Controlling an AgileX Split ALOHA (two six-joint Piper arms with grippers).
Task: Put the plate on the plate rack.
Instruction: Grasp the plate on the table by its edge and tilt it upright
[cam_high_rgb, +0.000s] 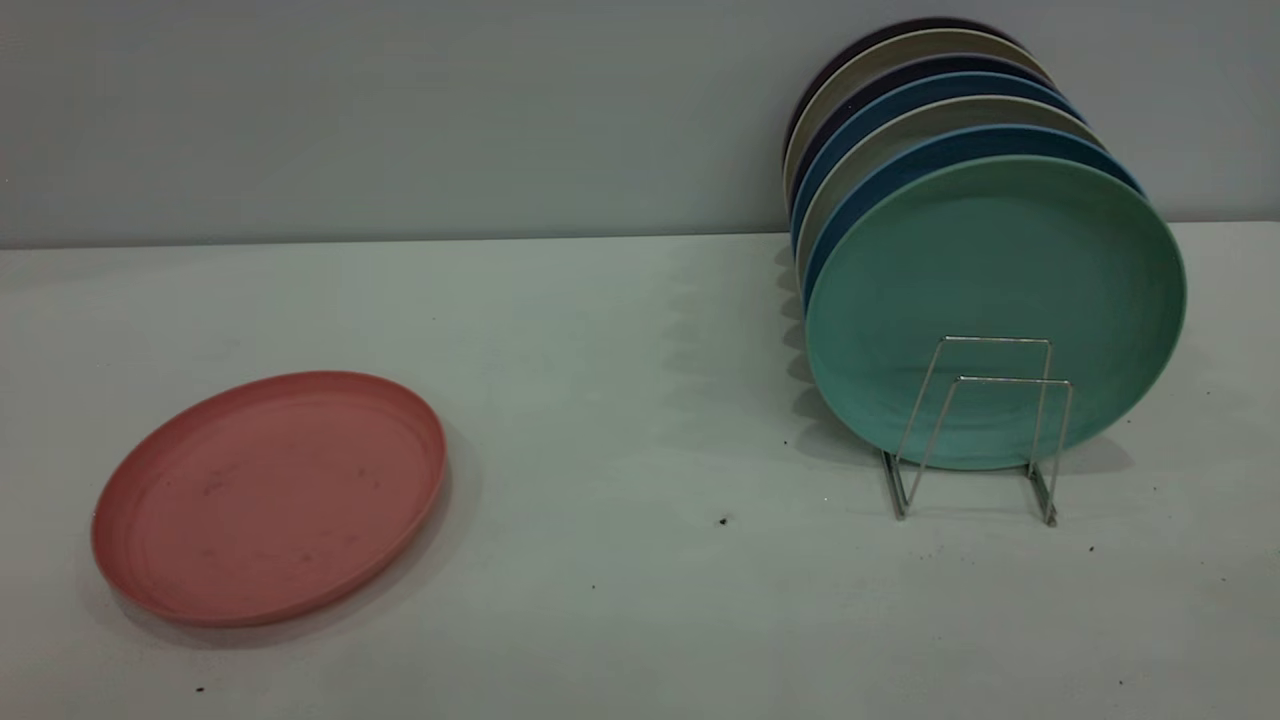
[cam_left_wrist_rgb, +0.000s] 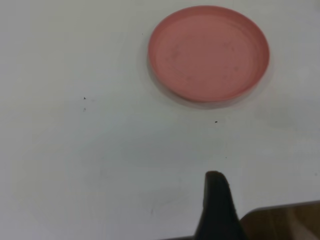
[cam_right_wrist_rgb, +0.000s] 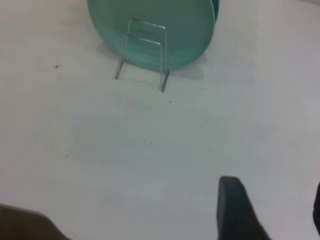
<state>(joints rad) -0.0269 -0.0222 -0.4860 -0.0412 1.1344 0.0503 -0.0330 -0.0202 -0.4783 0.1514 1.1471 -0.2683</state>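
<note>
A salmon-pink plate (cam_high_rgb: 270, 497) lies flat on the white bench (cam_high_rgb: 620, 400), well apart from the wire plate rack (cam_high_rgb: 985, 430) holding upright plates; both grippers are open, so a rim-edge grasp looks wisest to tip it upright.

Pale desk (cam_high_rgb: 620, 400) — flat on it toward the left edge, the pink plate (cam_high_rgb: 268, 497); toward the right edge, the wire plate rack (cam_high_rgb: 985, 430) — dark specks (cam_high_rgb: 723, 520) between.
</note>
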